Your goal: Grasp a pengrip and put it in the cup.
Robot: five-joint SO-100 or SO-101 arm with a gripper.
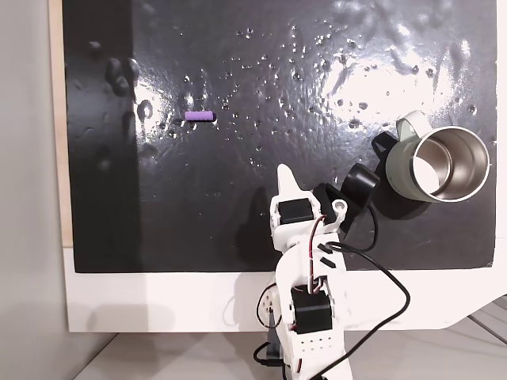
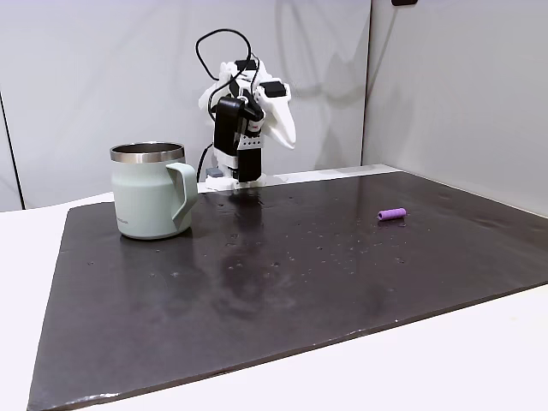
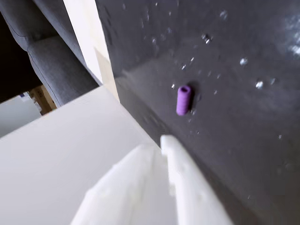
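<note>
Wrist view: white gripper [image 3: 164,143] enters from the bottom edge, its two fingers lying flat against each other, jaws closed with nothing between them. Beyond the tip lies the pengrip [image 3: 183,100], a short purple tube on its side on the black mat [image 3: 243,140], apart from the gripper.

Fixed view from above: arm folded at the near edge of the mat [image 1: 238,214], gripper [image 1: 285,176] pointing inward over the mat. Pengrip [image 1: 200,116] lies farther in and to the left, well apart from the tip. The cup [image 1: 440,165] stands at the right of this view, steel inside showing (handle toward upper left).

Side fixed view: cup [image 2: 147,190] upright at left, handle facing right; pengrip [image 2: 392,214] at right on the mat [image 2: 282,282]; gripper [image 2: 287,137] raised behind, off the surface.
</note>
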